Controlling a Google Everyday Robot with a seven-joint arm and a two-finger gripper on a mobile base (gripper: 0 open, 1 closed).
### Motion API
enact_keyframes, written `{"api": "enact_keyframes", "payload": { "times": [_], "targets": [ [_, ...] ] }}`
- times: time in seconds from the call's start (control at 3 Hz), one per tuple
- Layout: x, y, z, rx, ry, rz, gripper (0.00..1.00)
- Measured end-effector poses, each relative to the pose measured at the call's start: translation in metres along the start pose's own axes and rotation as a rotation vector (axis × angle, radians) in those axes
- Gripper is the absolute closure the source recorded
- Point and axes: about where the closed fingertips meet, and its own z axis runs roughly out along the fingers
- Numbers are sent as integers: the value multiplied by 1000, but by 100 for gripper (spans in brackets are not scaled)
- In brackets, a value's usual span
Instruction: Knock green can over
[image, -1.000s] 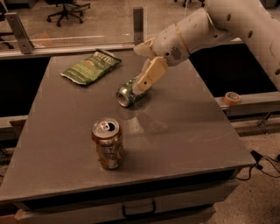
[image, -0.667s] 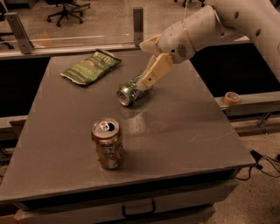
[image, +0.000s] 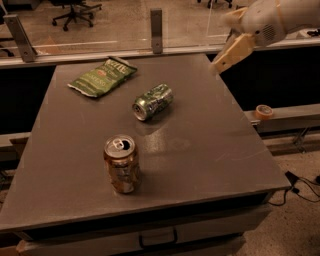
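Observation:
The green can (image: 153, 102), mottled green and white, lies on its side near the middle of the grey table (image: 210, 150), its silver top facing the front left. My gripper (image: 223, 62) hangs in the air over the table's far right edge, well to the right of the can and above it, touching nothing. Its tan fingers (image: 234, 51) point down and to the left.
An orange-gold can (image: 121, 163) stands upright near the table's front. A flat green chip bag (image: 102, 76) lies at the back left. A tape roll (image: 263, 111) sits on a ledge to the right. A glass barrier with metal posts (image: 156, 30) runs behind the table.
My gripper has pulled up and to the right, away from the green can. The can lies on its side as before.

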Motion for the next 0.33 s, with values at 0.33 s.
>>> {"api": "enact_keyframes", "payload": {
  "times": [0.33],
  "targets": [
    [-7, -5, -6, 16, -8, -10, 0]
  ]
}}
